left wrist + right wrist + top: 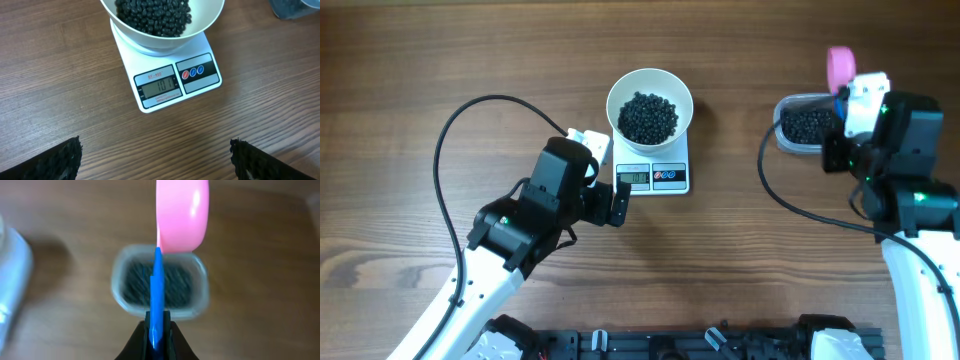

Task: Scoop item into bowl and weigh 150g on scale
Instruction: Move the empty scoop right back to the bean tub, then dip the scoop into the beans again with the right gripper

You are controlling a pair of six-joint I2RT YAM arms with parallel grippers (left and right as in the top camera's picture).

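Note:
The white bowl [619,96] stands on the small white scale [654,178] and holds a heap of black beads [648,117]. In the left wrist view the bowl [207,22] overhangs the scale [202,85], whose display reads 101. My left gripper [608,178] is open, well above the table just left of the scale, nothing between its fingers [60,162]. My right gripper [157,325] is shut on the blue handle of a pink-headed scoop [182,215], held over the clear tub [117,282] of beads [180,285]. The scoop's contents are hidden.
The clear tub [788,105] sits at the right of the wooden table, about a hand's width from the scale. The pink scoop head [839,66] points away past the tub's far side. A black cable [445,150] loops at the left.

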